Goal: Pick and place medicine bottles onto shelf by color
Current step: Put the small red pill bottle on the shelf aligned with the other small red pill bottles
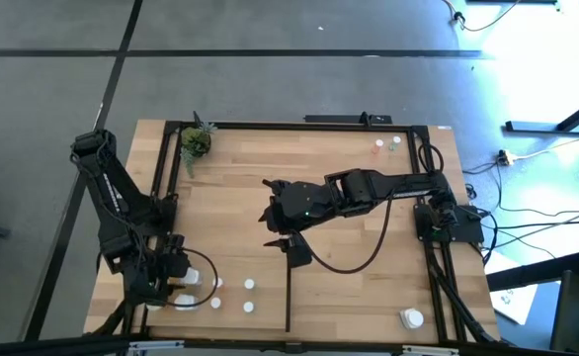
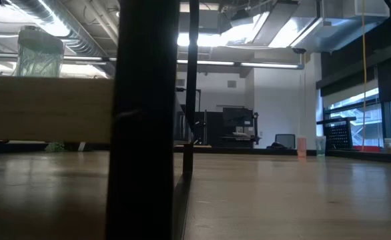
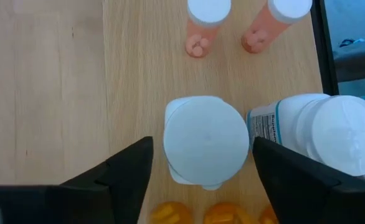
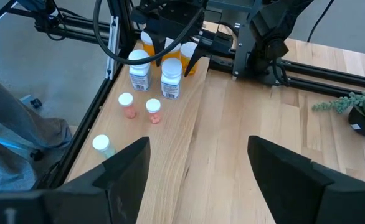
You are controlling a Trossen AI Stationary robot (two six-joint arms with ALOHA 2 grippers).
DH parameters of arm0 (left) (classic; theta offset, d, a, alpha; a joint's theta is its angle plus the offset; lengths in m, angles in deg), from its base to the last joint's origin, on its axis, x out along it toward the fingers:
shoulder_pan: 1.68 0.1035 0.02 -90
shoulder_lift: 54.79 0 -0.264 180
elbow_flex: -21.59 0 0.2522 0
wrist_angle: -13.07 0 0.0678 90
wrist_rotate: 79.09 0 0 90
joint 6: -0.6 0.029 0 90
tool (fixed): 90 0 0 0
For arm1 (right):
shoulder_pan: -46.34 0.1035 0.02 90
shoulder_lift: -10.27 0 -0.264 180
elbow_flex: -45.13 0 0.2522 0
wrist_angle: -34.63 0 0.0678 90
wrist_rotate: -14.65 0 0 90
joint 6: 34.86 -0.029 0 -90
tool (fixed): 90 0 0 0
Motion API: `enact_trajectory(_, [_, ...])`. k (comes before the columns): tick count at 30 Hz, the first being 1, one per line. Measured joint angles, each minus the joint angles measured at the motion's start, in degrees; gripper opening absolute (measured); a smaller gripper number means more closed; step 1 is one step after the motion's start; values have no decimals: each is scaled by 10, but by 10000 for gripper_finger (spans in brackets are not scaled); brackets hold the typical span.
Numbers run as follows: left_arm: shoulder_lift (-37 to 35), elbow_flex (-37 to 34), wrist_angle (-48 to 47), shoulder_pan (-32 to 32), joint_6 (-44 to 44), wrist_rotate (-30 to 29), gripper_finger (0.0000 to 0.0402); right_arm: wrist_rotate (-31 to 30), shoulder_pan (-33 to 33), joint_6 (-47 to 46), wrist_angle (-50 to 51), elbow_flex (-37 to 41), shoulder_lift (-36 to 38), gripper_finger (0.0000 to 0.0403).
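High view: my left claw (image 1: 176,282) hangs at the near left corner of the shelf (image 1: 349,227), over a cluster of medicine bottles (image 1: 232,293). My right claw (image 1: 282,240) hovers mid-board, near the divider strip (image 1: 288,297). A potted plant (image 1: 197,141) stands at the far left.

Low view: bench surface, a dark post and the room beyond show.

Left wrist view: my left claw's fingers (image 3: 117,180) are spread on either side of a large white bottle (image 3: 206,140), not touching it; a second white bottle (image 3: 322,134) stands beside it, two small pink bottles (image 3: 204,25) beyond.

Right wrist view: my right claw (image 4: 198,168) is spread wide, holding nothing.
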Motion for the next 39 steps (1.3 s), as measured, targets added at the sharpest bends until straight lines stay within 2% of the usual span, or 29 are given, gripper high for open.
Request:
enact_trajectory(8, [-15,0,10,0,0,-18,305,0,0,1,0,0,0,272])
enact_trajectory(16, [-72,0,11,0,36,-15,302,0,0,0,0,0,0,272])
enact_trajectory(21, [-125,0,11,0,75,-37,301,0,0,0,0,0,0,272])
enact_trajectory(26, [-165,0,10,0,75,-66,301,0,0,0,0,0,0,272])
enact_trajectory(32, [-174,0,2,12,160,-90,301,0,0,0,0,0,0,272])
enact_trajectory(35, [-174,0,-4,20,165,-95,301,0,0,1,0,0,0,272])
enact_trajectory(39, [-174,0,-3,35,183,-131,301,0,0,0,0,0,0,272])
